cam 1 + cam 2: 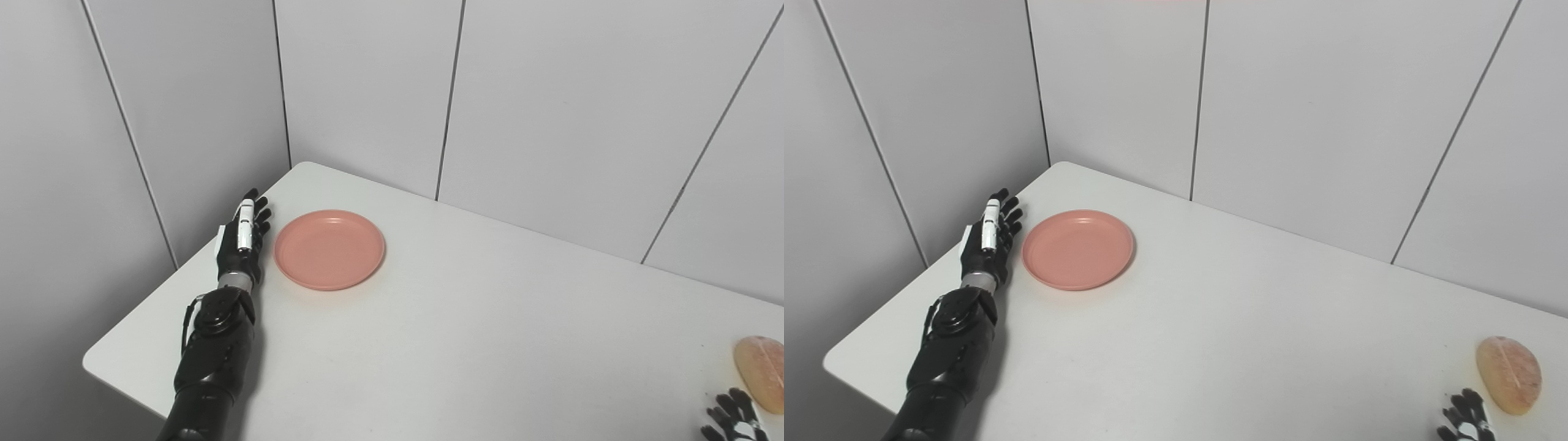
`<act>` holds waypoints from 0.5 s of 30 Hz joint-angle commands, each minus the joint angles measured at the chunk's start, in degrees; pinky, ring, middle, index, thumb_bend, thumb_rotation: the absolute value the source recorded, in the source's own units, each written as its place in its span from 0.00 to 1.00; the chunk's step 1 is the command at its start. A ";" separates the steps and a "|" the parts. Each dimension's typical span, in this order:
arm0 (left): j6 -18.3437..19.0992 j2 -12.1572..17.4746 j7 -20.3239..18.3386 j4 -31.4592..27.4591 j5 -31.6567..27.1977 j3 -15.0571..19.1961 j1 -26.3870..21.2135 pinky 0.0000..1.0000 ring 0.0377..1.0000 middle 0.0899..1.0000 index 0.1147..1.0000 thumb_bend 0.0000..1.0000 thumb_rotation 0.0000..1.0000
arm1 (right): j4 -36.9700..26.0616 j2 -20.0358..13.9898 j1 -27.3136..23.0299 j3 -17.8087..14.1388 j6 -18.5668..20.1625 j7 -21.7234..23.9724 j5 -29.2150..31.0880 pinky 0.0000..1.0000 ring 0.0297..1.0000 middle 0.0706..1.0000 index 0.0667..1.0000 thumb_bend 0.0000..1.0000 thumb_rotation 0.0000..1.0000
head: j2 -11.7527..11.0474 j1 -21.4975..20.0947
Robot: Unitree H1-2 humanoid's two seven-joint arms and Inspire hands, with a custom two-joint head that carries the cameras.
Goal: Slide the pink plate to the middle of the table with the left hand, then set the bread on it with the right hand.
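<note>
Pink plate: the pink plate (329,248) sits empty at the far left of the white bench (465,318), near the corner, well off the middle.
Left hand: the left hand (244,237) lies low just beside the plate's left rim, fingers (262,215) stretched out and holding nothing; whether they touch the rim, I cannot tell.
Plate handling: looks like light, stiff plastic with a shallow raised rim (should glide easily on this smooth top); push on the left rim, low, so it slides rather than tips.
Bread: the bread (1509,374) rests at the bench's right edge, well apart from the plate; likely soft and light, so take it gently across its width.
Right hand: the right hand (1465,418) is cut off by the bottom edge, only fingertips showing just beside the bread; open or closed, cannot tell.
Hidden: the loaf's end is cropped in the left eye view.
</note>
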 commanded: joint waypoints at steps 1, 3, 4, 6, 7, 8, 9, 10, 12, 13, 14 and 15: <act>1.11 -0.97 -0.45 0.03 -0.51 -0.72 -0.99 0.94 0.91 0.91 0.88 0.27 1.00 | -1.49 0.14 -0.01 0.12 -0.12 0.47 0.20 0.87 0.91 0.90 0.91 0.25 1.00 | 0.00 -0.08; 0.96 -1.01 -1.06 0.21 -1.08 -0.62 -0.98 0.95 0.91 0.91 0.88 0.27 1.00 | -1.46 0.14 0.00 0.09 -0.15 0.58 0.39 0.87 0.91 0.91 0.91 0.25 1.00 | 0.00 -0.17; 0.74 -0.96 -1.54 0.55 -1.41 -0.60 -1.02 0.95 0.92 0.91 0.89 0.26 1.00 | -1.32 0.13 -0.02 0.06 -0.38 0.66 0.57 0.87 0.91 0.91 0.91 0.25 1.00 | 0.00 -0.17; 0.24 -0.93 -2.13 1.02 -1.79 -0.64 -1.06 0.95 0.92 0.91 0.89 0.26 1.00 | -1.41 0.08 -0.01 0.08 -0.19 0.63 0.39 0.87 0.91 0.91 0.91 0.24 1.00 | 0.11 -0.27; 0.08 -0.92 -2.22 1.34 -1.96 -0.62 -1.14 0.95 0.92 0.91 0.88 0.26 1.00 | -1.32 0.03 0.01 0.10 -0.20 0.60 0.22 0.87 0.91 0.91 0.91 0.24 1.00 | 0.11 -0.28; -0.05 -0.88 -2.51 1.77 -2.24 -0.54 -1.27 0.94 0.91 0.90 0.87 0.26 1.00 | -1.33 -0.01 0.04 0.12 -0.16 0.61 0.15 0.87 0.91 0.91 0.91 0.25 1.00 | 0.15 -0.28; -0.13 -0.84 -2.73 2.09 -2.43 -0.47 -1.36 0.94 0.91 0.90 0.87 0.26 1.00 | -1.33 -0.03 0.05 0.13 -0.17 0.64 0.13 0.88 0.91 0.91 0.92 0.25 1.00 | 0.15 -0.28; 0.03 -0.93 -2.59 1.81 -2.26 -0.62 -1.34 0.94 0.91 0.90 0.87 0.26 1.00 | -1.28 0.05 0.04 0.08 -0.30 0.63 0.28 0.88 0.91 0.91 0.92 0.26 1.00 | 0.18 -0.29; 0.09 -0.96 -2.38 1.58 -1.70 -1.10 -1.30 0.93 0.90 0.89 0.87 0.26 1.00 | -1.29 0.11 0.04 0.06 -0.33 0.65 0.33 0.87 0.91 0.91 0.92 0.25 1.00 | 0.23 -0.34; 0.03 -0.91 -2.35 1.65 -1.44 -1.36 -1.31 0.92 0.89 0.89 0.87 0.27 1.00 | -1.32 0.10 0.04 0.08 -0.28 0.66 0.28 0.88 0.92 0.91 0.92 0.25 1.00 | 0.22 -0.33; -0.27 -0.79 -2.58 1.92 -1.12 -1.75 -1.31 0.92 0.89 0.89 0.87 0.27 1.00 | -1.39 0.05 0.05 0.14 -0.15 0.63 0.04 0.88 0.92 0.91 0.92 0.26 1.00 | 0.24 -0.35; -0.49 -0.71 -2.73 2.08 -0.93 -2.03 -1.30 0.92 0.89 0.89 0.87 0.27 1.00 | -1.43 0.02 0.06 0.17 -0.06 0.60 -0.12 0.88 0.92 0.91 0.92 0.26 1.00 | 0.24 -0.35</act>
